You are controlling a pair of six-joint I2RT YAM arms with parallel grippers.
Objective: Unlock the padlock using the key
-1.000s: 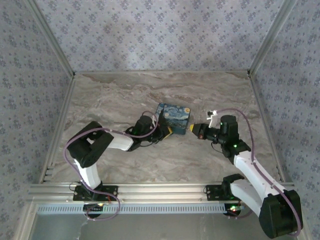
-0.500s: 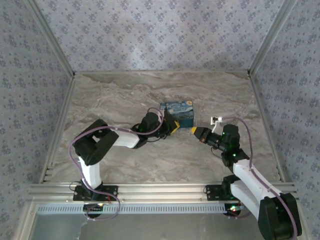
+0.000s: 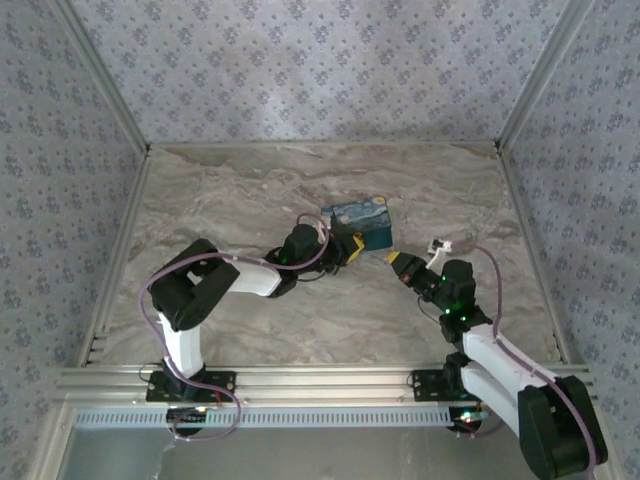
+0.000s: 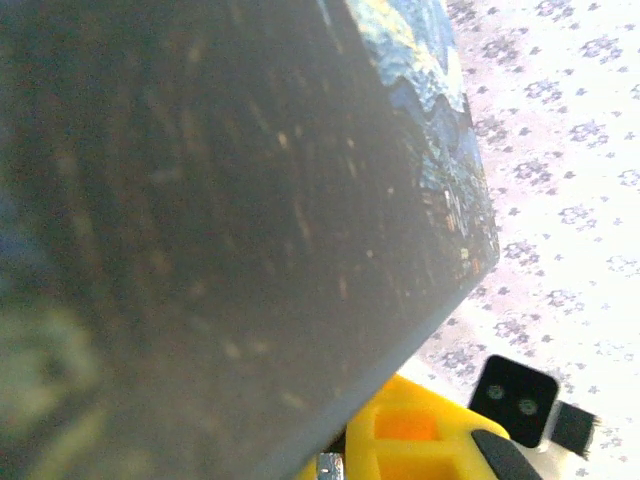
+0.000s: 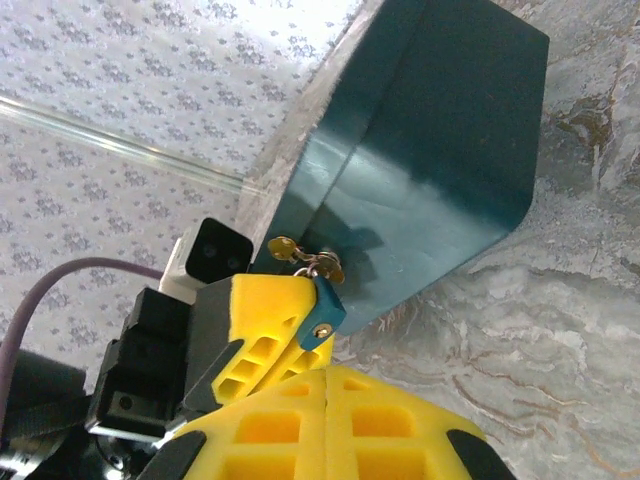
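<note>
The starry-night tin [image 3: 366, 221] is gripped by its tiny padlock and tilted by the closed left hand [image 3: 347, 246], apparently so that the padlock [image 5: 326, 266] is presented to the key [image 5: 327, 306], which is pinched in the closed right hand [image 3: 396, 258].

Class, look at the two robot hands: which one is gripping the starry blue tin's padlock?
The left hand, clamped on the padlock at the tin's edge; the right hand instead pinches a small key.
</note>
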